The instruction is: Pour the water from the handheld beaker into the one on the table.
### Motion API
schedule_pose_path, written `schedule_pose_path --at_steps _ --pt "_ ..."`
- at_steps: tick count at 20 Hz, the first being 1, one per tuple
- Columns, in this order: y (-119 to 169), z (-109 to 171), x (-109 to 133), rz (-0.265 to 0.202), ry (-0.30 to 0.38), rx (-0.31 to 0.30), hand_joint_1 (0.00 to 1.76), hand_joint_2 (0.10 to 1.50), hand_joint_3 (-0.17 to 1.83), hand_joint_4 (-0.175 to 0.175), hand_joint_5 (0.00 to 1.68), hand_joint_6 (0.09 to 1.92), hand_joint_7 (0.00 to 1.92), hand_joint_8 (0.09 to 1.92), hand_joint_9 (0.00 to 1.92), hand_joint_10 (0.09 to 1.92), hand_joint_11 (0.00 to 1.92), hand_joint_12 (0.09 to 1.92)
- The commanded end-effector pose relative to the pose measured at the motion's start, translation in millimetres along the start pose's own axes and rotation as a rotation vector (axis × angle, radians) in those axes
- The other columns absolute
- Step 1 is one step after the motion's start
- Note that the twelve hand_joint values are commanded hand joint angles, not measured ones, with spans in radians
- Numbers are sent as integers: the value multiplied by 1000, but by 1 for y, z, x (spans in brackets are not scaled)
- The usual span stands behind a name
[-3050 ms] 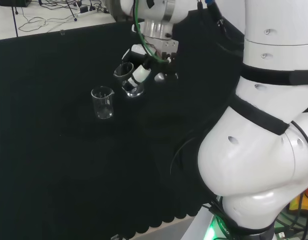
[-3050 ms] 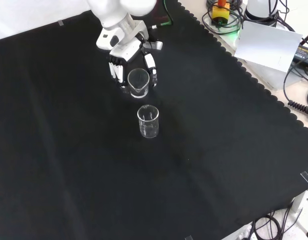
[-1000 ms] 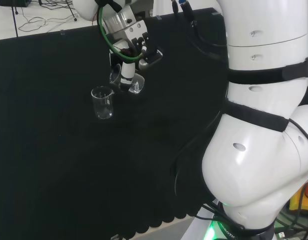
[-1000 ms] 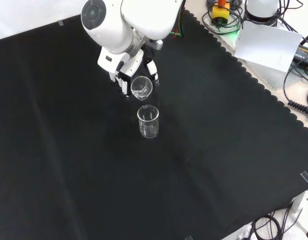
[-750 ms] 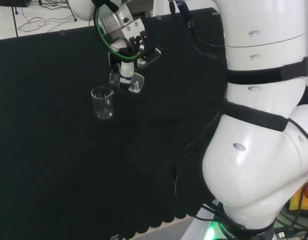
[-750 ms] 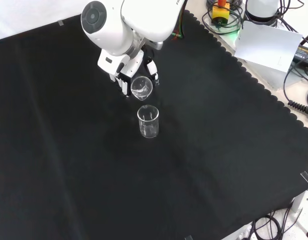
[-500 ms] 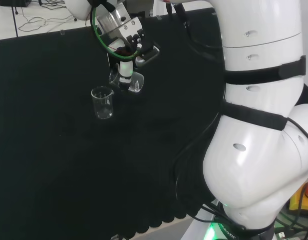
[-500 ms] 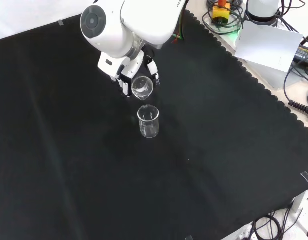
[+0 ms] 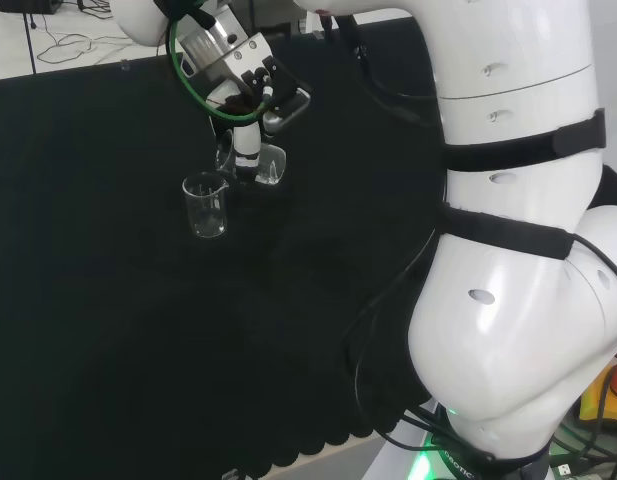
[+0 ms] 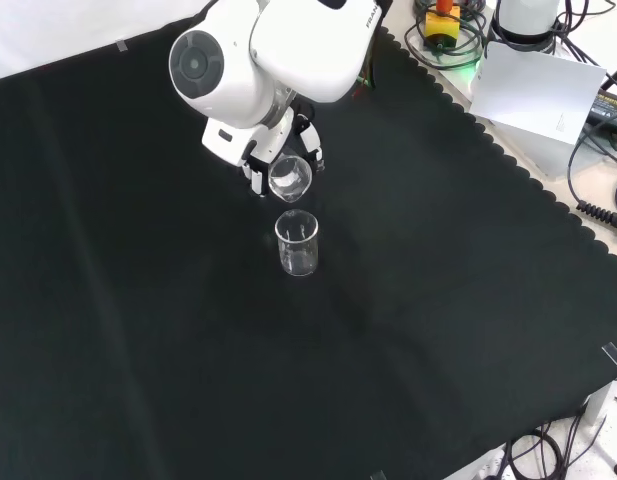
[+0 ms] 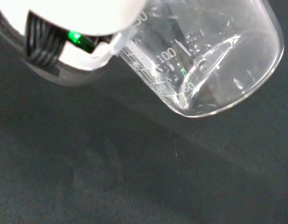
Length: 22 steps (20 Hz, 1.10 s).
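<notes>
While tilted over upright glass beaker (image 10: 297,243): clear beaker (image 10: 289,176), hand (image 10: 256,160) fingers curled round.

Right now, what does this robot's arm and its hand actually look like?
The arm is built of big, rounded, glossy white links with black bands at the joints, and a round grey cap on one link. A green cable loops near the wrist. The hand is black and white with slim fingers. A small green light glows at the arm's base.

Bench: black cloth (image 10: 418,300) cover, scalloped edge.
On cloth: one clear beaker (image 10: 297,243), upright, seemingly empty.
</notes>
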<state>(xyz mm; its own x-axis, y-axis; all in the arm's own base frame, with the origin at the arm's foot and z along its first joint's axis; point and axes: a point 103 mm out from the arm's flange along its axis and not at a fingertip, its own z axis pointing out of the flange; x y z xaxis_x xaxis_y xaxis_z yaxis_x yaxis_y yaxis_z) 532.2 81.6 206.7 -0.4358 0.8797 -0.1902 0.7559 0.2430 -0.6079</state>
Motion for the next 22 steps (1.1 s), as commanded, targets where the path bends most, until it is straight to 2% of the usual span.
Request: schedule_pose_path --at_steps 1,22 --pt "-1 -2 2 5 -13 16 1134 683 587 175 1310 577 1610 125 1569 87 1138 889" --pt "-2 -14 22 39 -115 91 1129 692 594 169 1276 640 1608 127 1562 87 1145 876"
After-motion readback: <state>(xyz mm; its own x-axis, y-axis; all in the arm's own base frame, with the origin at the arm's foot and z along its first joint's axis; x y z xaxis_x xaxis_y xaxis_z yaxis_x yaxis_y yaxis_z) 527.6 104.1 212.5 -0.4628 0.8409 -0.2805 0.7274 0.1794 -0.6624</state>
